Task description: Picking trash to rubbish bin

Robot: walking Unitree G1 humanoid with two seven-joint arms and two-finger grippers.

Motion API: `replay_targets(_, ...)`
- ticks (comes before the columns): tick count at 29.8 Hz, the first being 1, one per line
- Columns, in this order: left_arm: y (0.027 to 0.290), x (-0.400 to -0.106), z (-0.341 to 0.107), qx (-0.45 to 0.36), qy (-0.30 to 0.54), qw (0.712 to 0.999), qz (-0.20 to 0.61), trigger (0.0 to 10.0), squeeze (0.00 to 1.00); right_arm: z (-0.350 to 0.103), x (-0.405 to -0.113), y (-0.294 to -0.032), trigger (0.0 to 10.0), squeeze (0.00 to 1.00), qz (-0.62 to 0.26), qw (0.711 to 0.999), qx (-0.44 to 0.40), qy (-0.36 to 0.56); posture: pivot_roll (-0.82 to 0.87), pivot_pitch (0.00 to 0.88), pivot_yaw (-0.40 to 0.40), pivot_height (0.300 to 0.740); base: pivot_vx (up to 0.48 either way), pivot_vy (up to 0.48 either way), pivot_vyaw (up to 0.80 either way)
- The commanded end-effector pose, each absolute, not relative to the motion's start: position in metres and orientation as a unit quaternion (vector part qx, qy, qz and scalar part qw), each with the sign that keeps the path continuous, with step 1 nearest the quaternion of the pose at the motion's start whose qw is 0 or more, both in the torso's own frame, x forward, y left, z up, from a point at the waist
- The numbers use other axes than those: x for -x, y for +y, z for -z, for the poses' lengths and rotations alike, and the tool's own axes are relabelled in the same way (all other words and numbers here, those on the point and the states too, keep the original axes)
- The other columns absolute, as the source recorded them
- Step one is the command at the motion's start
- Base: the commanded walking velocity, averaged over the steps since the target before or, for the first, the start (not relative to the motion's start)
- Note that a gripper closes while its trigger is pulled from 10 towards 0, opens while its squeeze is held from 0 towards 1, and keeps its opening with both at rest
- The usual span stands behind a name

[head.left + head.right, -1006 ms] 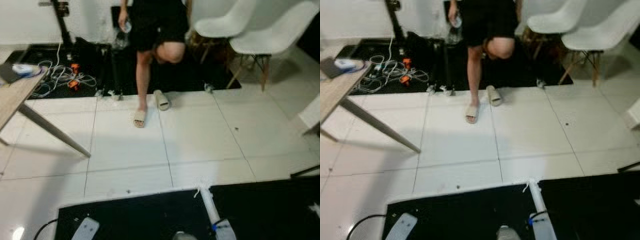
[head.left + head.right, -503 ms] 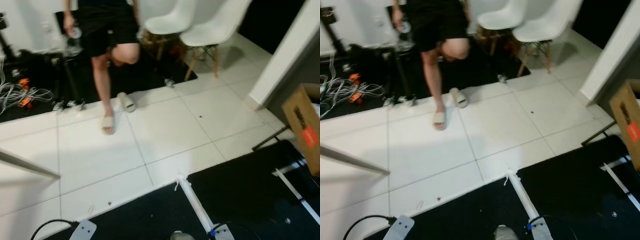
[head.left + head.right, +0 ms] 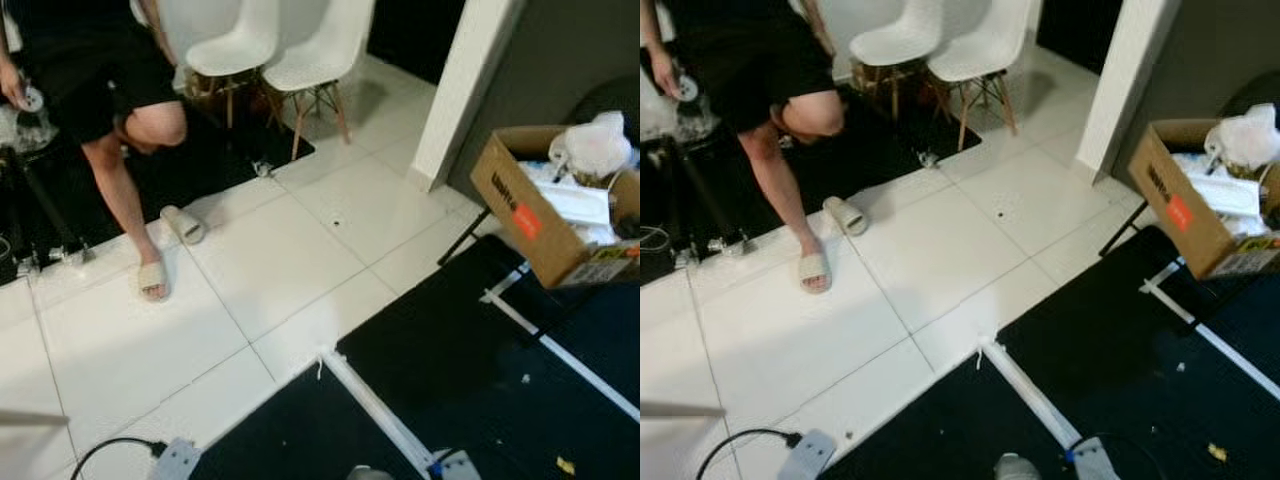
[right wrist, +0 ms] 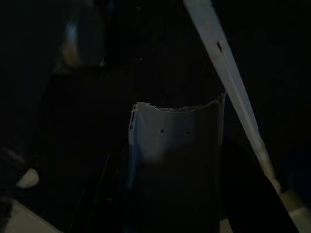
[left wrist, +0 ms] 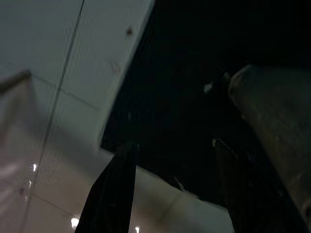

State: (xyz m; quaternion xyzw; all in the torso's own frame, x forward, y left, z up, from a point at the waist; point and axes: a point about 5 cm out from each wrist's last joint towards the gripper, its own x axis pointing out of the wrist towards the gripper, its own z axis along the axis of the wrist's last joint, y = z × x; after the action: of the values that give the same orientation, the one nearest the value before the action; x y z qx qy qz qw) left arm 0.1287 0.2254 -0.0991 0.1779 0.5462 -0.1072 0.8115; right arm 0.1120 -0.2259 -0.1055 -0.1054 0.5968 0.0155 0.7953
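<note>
Our left gripper (image 5: 172, 194) hangs with its 2 fingers spread over a black mat (image 3: 460, 340); our right gripper holds a grey piece of trash. Ahead to its right sits a cardboard box (image 3: 535, 215) holding trash, a person (image 3: 100, 90) opposite

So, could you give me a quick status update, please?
Left gripper open, right gripper holding a grey piece of trash, both low over black mat. Yellow scrap on mat, cardboard box of rubbish to the right. Person standing far left.
</note>
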Motion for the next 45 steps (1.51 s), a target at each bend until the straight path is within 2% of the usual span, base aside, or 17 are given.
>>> replay_targets(1,0.227,-0.118,0.102,-0.178,0.559,0.803,0.107,10.0,0.00,0.106,-0.110,-0.224,10.0,0.00,-0.020,0.793,0.109,0.600,0.01,0.048,0.015,0.740,0.000,0.000,-0.76)
replay_targets(11,0.227,-0.117,0.102,-0.179,0.561,0.801,0.107,10.0,0.00,0.109,-0.110,-0.213,10.0,0.00,-0.026,0.792,0.105,0.601,0.01,0.051,0.018,0.740,0.000,0.000,-0.75)
replay_targets(38,0.226,-0.114,0.103,-0.175,0.563,0.801,0.108,10.0,0.00,0.109,-0.108,-0.216,10.0,0.00,-0.025,0.791,0.107,0.602,0.01,0.058,0.015,0.740,0.000,0.000,-0.75)
replay_targets(45,0.227,-0.113,0.104,-0.185,0.564,0.797,0.107,10.0,0.00,0.106,-0.116,-0.218,10.0,0.00,-0.007,0.802,0.095,0.589,0.01,0.058,0.015,0.740,0.000,0.000,-0.75)
